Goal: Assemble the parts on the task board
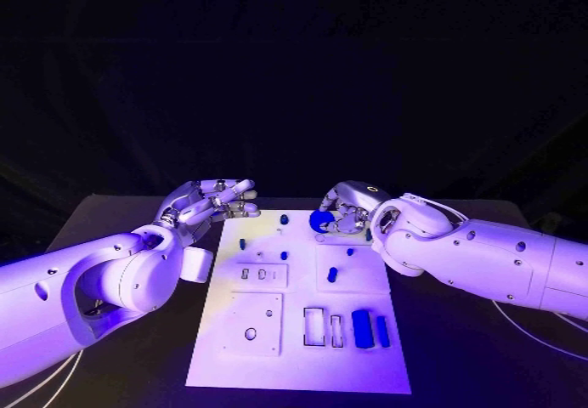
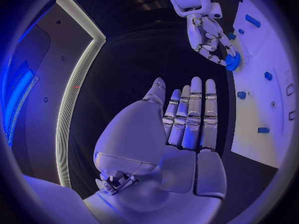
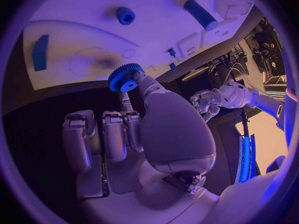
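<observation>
The white task board lies in the middle of the table. My right hand hovers over its far right part and pinches a blue toothed gear between thumb and a finger. The right wrist view shows the gear at the tips of that hand, just off the board's edge. My left hand is at the board's far left corner, fingers stretched out and holding nothing; its fingertips point toward the right hand and the gear.
Small blue parts stand on the board: a peg, another, one in a square plate, and two long bars near the front right. Rectangular slots lie beside them. Cables trail on the table at the right.
</observation>
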`<state>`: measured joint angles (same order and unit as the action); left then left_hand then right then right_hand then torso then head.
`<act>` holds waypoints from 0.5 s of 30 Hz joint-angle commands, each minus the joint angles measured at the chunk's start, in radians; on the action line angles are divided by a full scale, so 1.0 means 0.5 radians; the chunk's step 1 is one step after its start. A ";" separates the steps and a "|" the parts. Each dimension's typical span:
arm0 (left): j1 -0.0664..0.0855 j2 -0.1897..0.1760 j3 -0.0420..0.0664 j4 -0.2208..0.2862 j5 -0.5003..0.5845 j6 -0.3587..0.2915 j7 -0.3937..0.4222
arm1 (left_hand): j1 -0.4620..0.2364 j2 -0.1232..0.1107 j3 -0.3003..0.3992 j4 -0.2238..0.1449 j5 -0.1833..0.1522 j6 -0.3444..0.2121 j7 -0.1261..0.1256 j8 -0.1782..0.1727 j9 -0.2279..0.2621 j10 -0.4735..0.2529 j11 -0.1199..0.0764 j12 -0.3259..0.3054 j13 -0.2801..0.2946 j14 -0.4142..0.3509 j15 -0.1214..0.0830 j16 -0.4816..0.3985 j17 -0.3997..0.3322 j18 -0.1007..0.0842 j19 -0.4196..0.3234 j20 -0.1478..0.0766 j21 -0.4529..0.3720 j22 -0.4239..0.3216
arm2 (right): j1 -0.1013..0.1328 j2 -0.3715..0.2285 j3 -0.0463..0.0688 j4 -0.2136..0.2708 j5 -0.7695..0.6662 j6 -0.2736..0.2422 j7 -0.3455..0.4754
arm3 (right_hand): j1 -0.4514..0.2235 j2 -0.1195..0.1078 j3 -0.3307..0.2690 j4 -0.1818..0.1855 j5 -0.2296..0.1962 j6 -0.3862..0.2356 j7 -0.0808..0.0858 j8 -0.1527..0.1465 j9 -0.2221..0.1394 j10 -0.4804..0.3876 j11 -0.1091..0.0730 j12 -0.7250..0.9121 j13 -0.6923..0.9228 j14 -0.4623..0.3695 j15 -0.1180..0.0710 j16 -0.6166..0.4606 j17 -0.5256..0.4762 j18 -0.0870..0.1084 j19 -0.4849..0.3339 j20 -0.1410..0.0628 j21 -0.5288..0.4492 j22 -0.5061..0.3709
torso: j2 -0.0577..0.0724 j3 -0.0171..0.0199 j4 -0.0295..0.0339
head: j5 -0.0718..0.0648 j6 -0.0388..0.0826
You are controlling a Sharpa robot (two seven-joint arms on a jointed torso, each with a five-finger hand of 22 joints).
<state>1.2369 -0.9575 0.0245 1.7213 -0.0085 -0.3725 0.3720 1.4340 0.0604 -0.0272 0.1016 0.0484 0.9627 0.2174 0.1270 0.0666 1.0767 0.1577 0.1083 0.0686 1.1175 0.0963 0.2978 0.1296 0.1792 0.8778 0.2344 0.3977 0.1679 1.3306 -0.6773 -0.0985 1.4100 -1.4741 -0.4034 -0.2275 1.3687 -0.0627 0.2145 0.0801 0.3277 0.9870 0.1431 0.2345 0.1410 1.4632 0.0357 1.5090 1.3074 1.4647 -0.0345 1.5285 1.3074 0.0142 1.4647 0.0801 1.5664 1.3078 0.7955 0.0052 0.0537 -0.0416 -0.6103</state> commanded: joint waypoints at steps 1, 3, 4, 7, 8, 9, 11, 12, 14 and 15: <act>0.002 0.007 0.001 0.002 -0.004 0.042 0.007 | 0.019 0.006 0.000 -0.017 0.010 0.010 0.006 -0.013 0.001 -0.006 0.003 -0.006 -0.001 0.000 0.018 -0.012 0.000 0.008 0.004 0.001 0.002 -0.003 | 0.002 0.038 0.002 0.011 -0.188 -0.125 0.014 | -0.004 0.010 0.016 0.000 0.012 0.102 -0.068 -0.005 0.069 0.126 -0.014 0.012 0.413 0.179 -0.011 0.012 0.369 -0.028 0.212 -0.018 0.009 0.526 | 0.003 0.0009 0.002 | 0.001 0.004; 0.002 0.009 0.001 0.001 -0.004 0.043 0.006 | 0.019 0.006 0.000 -0.017 0.010 0.010 0.006 -0.013 0.001 -0.006 0.003 -0.006 -0.001 0.000 0.018 -0.012 0.000 0.008 0.004 0.001 0.002 -0.003 | 0.002 0.070 0.001 0.008 -0.216 -0.136 0.008 | -0.004 0.009 0.017 -0.001 0.013 0.102 -0.067 -0.006 0.069 0.125 -0.014 0.011 0.412 0.179 -0.011 0.011 0.368 -0.028 0.212 -0.018 0.009 0.526 | 0.003 -0.0005 0.004 | 0.002 0.002; 0.002 0.009 0.001 0.001 -0.004 0.043 0.006 | 0.019 0.006 0.000 -0.017 0.010 0.010 0.006 -0.013 0.001 -0.006 0.003 -0.006 -0.001 0.000 0.018 -0.012 0.000 0.008 0.004 0.001 0.002 -0.003 | 0.001 0.087 0.001 0.004 -0.228 -0.140 0.004 | -0.004 0.008 0.017 -0.001 0.013 0.102 -0.067 -0.006 0.069 0.125 -0.014 0.010 0.411 0.178 -0.011 0.011 0.368 -0.028 0.212 -0.018 0.009 0.526 | 0.002 -0.0008 0.004 | 0.004 0.000; 0.002 0.011 0.001 0.001 -0.004 0.043 0.007 | 0.019 0.006 0.000 -0.017 0.010 0.010 0.006 -0.013 0.001 -0.006 0.003 -0.006 -0.001 0.000 0.018 -0.012 0.000 0.008 0.004 0.001 0.002 -0.003 | -0.004 0.157 0.000 -0.028 -0.261 -0.156 -0.020 | -0.006 0.006 0.019 -0.002 0.014 0.101 -0.067 -0.008 0.069 0.123 -0.014 0.008 0.409 0.178 -0.011 0.010 0.366 -0.028 0.212 -0.018 0.009 0.526 | 0.003 0.0005 0.000 | 0.029 -0.003; 0.002 0.012 0.001 0.001 -0.004 0.043 0.007 | 0.019 0.006 0.000 -0.017 0.010 0.010 0.006 -0.013 0.001 -0.006 0.003 -0.006 -0.001 0.000 0.018 -0.012 0.000 0.008 0.004 0.001 0.002 -0.003 | -0.006 0.179 -0.001 -0.039 -0.269 -0.157 -0.026 | -0.007 0.005 0.019 -0.002 0.014 0.101 -0.067 -0.009 0.069 0.122 -0.014 0.007 0.408 0.178 -0.011 0.010 0.365 -0.028 0.212 -0.018 0.009 0.526 | 0.003 0.0004 0.000 | 0.033 -0.001; 0.002 0.013 0.001 0.001 -0.004 0.043 0.006 | 0.019 0.006 0.000 -0.017 0.010 0.010 0.006 -0.013 0.001 -0.006 0.003 -0.006 -0.001 0.000 0.018 -0.012 0.000 0.008 0.004 0.001 0.002 -0.003 | -0.009 0.200 -0.003 -0.050 -0.274 -0.157 -0.031 | -0.007 0.005 0.020 -0.002 0.013 0.101 -0.066 -0.009 0.069 0.122 -0.014 0.007 0.408 0.178 -0.011 0.010 0.365 -0.028 0.212 -0.018 0.009 0.526 | 0.004 0.0001 0.000 | 0.035 -0.002; 0.002 0.015 0.001 0.001 -0.004 0.045 0.006 | 0.019 0.006 0.000 -0.017 0.010 0.010 0.006 -0.013 0.001 -0.006 0.003 -0.006 -0.001 0.000 0.018 -0.012 0.000 0.008 0.004 0.001 0.002 -0.003 | -0.016 0.237 -0.005 -0.067 -0.283 -0.152 -0.039 | -0.008 0.004 0.020 -0.002 0.013 0.101 -0.066 -0.010 0.069 0.122 -0.014 0.007 0.408 0.178 -0.011 0.010 0.365 -0.028 0.212 -0.019 0.009 0.526 | 0.003 0.0007 0.002 | 0.036 -0.010; 0.002 0.015 0.001 0.002 -0.004 0.046 0.006 | 0.019 0.006 0.000 -0.017 0.010 0.010 0.006 -0.013 0.001 -0.006 0.003 -0.006 -0.001 0.000 0.018 -0.012 0.000 0.008 0.004 0.001 0.002 -0.003 | -0.021 0.258 -0.006 -0.078 -0.287 -0.146 -0.042 | -0.008 0.004 0.020 -0.002 0.013 0.101 -0.066 -0.010 0.069 0.122 -0.014 0.007 0.408 0.178 -0.011 0.010 0.365 -0.028 0.212 -0.019 0.009 0.526 | 0.004 0.0008 0.002 | 0.036 -0.012; 0.002 0.015 0.001 0.002 -0.004 0.046 0.007 | 0.019 0.006 0.000 -0.017 0.010 0.010 0.006 -0.013 0.001 -0.006 0.003 -0.006 -0.001 0.000 0.018 -0.012 0.000 0.008 0.004 0.001 0.002 -0.003 | -0.031 0.295 -0.009 -0.102 -0.293 -0.131 -0.044 | -0.011 0.003 0.021 -0.002 0.012 0.101 -0.066 -0.012 0.069 0.122 -0.013 0.006 0.407 0.178 -0.011 0.009 0.364 -0.028 0.212 -0.019 0.009 0.526 | 0.004 0.0010 0.001 | 0.037 -0.016; 0.002 0.015 0.001 0.002 -0.004 0.045 0.007 | 0.019 0.006 0.000 -0.017 0.010 0.010 0.006 -0.013 0.001 -0.006 0.003 -0.006 -0.001 0.000 0.018 -0.012 0.000 0.008 0.004 0.001 0.002 -0.003 | -0.037 0.312 -0.010 -0.115 -0.295 -0.125 -0.046 | -0.015 0.001 0.023 -0.002 0.010 0.101 -0.065 -0.014 0.069 0.121 -0.013 0.004 0.406 0.177 -0.011 0.009 0.363 -0.028 0.212 -0.019 0.009 0.526 | 0.004 0.0007 0.002 | 0.037 -0.016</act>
<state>1.2369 -0.9519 0.0245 1.7209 -0.0085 -0.3705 0.3706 1.4340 0.0604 -0.0272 0.1016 0.0484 0.9627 0.2174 0.1270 0.0666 1.0767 0.1577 0.1083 0.0686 1.1175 0.0963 0.2978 0.1296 0.1793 0.8778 0.2343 0.3977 0.1680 1.3150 -0.5275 -0.1030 1.3610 -1.5821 -0.4598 -0.2366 1.3684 -0.0631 0.2187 0.0787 0.3318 0.9882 0.1443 0.2227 0.1278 1.4632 0.0357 1.5090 1.3073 1.4646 -0.0344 1.5285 1.3074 0.0142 1.4683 0.0765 1.5664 1.3076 0.7970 0.0052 0.0543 -0.0237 -0.6166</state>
